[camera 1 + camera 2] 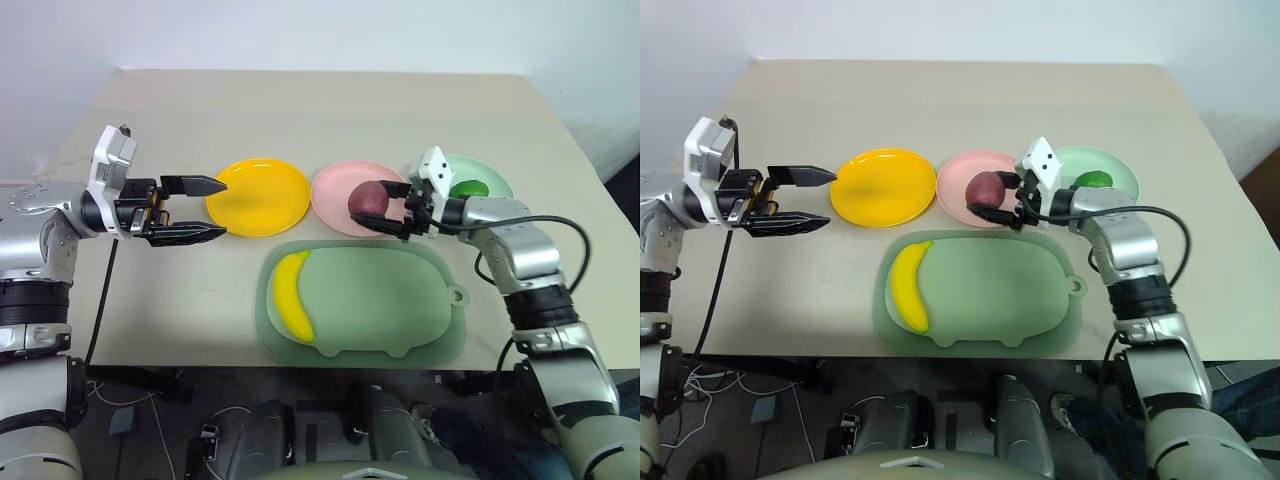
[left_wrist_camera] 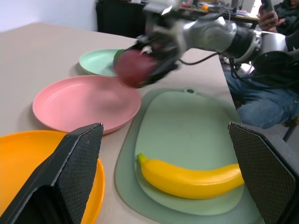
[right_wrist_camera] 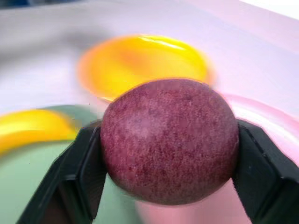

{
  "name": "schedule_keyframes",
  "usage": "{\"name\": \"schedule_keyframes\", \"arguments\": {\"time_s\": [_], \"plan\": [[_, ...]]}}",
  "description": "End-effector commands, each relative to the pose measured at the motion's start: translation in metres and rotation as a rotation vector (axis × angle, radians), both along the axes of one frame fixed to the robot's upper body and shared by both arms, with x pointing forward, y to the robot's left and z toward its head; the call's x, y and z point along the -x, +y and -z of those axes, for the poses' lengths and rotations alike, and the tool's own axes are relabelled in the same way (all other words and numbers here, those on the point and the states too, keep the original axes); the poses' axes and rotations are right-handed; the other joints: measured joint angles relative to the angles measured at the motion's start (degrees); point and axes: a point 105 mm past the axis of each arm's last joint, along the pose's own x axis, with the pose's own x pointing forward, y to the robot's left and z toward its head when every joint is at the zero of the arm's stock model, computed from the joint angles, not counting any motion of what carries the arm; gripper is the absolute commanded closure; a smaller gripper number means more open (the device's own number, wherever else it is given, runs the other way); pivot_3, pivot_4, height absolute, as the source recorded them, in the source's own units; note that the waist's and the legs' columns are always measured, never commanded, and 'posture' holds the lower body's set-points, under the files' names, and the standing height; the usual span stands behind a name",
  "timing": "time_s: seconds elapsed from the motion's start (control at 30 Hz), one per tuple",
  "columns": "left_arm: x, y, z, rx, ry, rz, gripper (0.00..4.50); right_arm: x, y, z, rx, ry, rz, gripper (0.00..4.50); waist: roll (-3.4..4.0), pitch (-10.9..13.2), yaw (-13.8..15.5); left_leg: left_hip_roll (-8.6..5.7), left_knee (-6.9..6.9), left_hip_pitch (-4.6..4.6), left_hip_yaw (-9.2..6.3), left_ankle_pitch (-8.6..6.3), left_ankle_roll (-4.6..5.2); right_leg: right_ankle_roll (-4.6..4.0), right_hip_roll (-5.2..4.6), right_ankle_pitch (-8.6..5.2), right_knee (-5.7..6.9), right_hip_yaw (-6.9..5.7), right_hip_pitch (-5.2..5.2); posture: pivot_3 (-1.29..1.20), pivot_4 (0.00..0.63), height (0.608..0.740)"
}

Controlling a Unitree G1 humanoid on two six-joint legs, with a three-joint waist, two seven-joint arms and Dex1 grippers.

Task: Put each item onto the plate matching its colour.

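Right gripper [image 1: 392,209]: clamped on the red-purple fruit [image 1: 367,199], held above the pink plate [image 1: 335,195] near its right rim.
Left gripper [image 1: 196,210]: fingers spread wide, holding nothing, left of the yellow plate [image 1: 258,196].
Banana [image 1: 291,295]: lying at the left end of the green mat [image 1: 390,300].
Green fruit [image 1: 468,187]: on the mint plate [image 1: 488,173].
Table [image 1: 320,110]: beige, bare stretch behind the plates.
Room: pale wall beyond the far edge.
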Motion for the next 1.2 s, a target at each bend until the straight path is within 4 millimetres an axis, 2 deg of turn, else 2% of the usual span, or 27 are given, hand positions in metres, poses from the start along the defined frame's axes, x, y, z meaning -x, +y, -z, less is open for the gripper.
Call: {"name": "schedule_keyframes", "arguments": {"time_s": [0.03,0.13,0.2,0.27,0.4,0.53,0.63,0.77,0.87,0.93,1.0,1.1,1.2], "plan": [[0.003,0.004,-0.012,-0.002,-0.05,-0.013,0.0,-0.013,0.001,-0.001,0.057,-0.063,0.054,1.22,0.01,0.0,-0.1,0.0,0.0,-0.01,0.01,0.0,0.0,0.0,-0.01,0.0,0.0,0.01,-0.01,0.0,0.15,0.74],[0.004,0.006,-0.012,-0.004,-0.049,-0.019,0.0,-0.024,-0.004,0.003,0.104,-0.107,0.122,1.22,0.02,0.0,-0.3,0.01,-0.01,-0.01,0.01,0.0,0.0,0.0,0.0,0.0,0.01,0.01,-0.03,0.0,0.15,0.74],[0.005,0.006,-0.012,-0.002,-0.049,-0.021,0.0,-0.03,-0.008,0.005,0.106,-0.095,0.157,0.48,0.02,0.0,-0.3,0.01,0.0,0.0,0.02,0.01,-0.01,0.0,0.0,0.0,0.02,0.01,-0.03,0.0,0.15,0.74],[0.005,0.006,-0.012,-0.002,-0.049,-0.021,0.0,-0.035,-0.011,0.0,0.09,-0.11,0.18,0.06,0.02,0.0,-0.4,0.02,-0.02,0.0,0.01,0.0,-0.01,0.0,0.01,0.0,0.02,0.01,-0.03,0.0,0.15,0.74],[0.004,0.006,-0.013,0.002,-0.048,-0.023,0.0,-0.036,-0.012,-0.005,0.088,-0.12,0.174,0.06,0.02,0.0,-0.3,0.02,-0.02,-0.01,0.01,0.01,-0.01,0.0,0.01,0.0,0.01,0.01,-0.03,0.0,0.15,0.74],[0.004,0.005,-0.012,0.005,-0.045,-0.021,0.0,-0.034,-0.012,-0.017,-0.025,-0.079,0.155,0.06,0.02,0.0,-0.2,0.02,-0.02,-0.01,0.01,0.01,-0.01,0.0,0.01,0.0,0.01,0.01,-0.03,0.0,0.15,0.74],[0.005,0.003,-0.011,0.005,-0.041,-0.013,0.0,-0.028,-0.014,-0.041,-0.126,-0.139,0.11,0.06,0.03,0.0,-0.3,0.02,-0.02,-0.01,0.01,0.01,-0.01,0.0,0.0,0.0,0.01,0.01,-0.03,0.0,0.15,0.74],[0.005,0.001,-0.011,0.008,-0.039,-0.007,0.0,-0.016,-0.026,-0.063,-0.249,-0.111,0.023,0.06,0.03,0.0,-0.2,0.03,-0.02,0.0,0.01,0.0,-0.01,0.0,0.01,0.0,0.01,0.01,-0.03,0.0,0.15,0.74],[0.004,-0.001,-0.01,0.009,-0.038,-0.003,0.0,0.002,-0.034,-0.075,-0.296,-0.072,-0.073,0.06,0.04,0.0,0.0,0.03,-0.02,-0.01,0.0,0.0,0.0,0.01,-0.01,0.0,0.01,0.01,-0.03,0.0,0.15,0.74],[0.004,-0.003,-0.009,0.014,-0.034,0.001,0.0,0.025,-0.037,-0.069,-0.257,-0.009,-0.183,0.06,0.02,0.0,-0.1,0.03,-0.02,-0.01,0.0,0.0,0.0,0.01,-0.01,0.0,0.01,0.01,-0.02,0.0,0.15,0.74],[0.003,-0.004,-0.008,0.021,-0.027,0.005,0.0,0.05,-0.046,-0.054,-0.19,0.1,-0.285,0.06,0.05,0.0,0.2,0.03,-0.03,0.01,0.0,-0.02,0.03,0.0,0.0,0.0,0.01,0.01,-0.02,0.0,0.15,0.74],[0.003,-0.006,-0.007,0.021,-0.027,0.011,0.0,0.073,-0.063,-0.05,-0.126,0.092,-0.343,0.06,0.05,0.0,0.4,0.0,-0.02,-0.06,-0.07,-0.08,0.15,0.02,-0.02,0.0,-0.04,-0.01,0.0,0.0,0.15,0.74],[0.004,-0.009,-0.006,0.021,-0.025,0.023,0.0,0.086,-0.08,-0.037,-0.015,0.107,-0.359,0.06,0.05,0.0,0.4,-0.01,0.02,-0.01,-0.04,-0.13,0.23,0.03,-0.03,0.01,-0.01,0.02,0.0,0.0,0.15,0.74]]}}
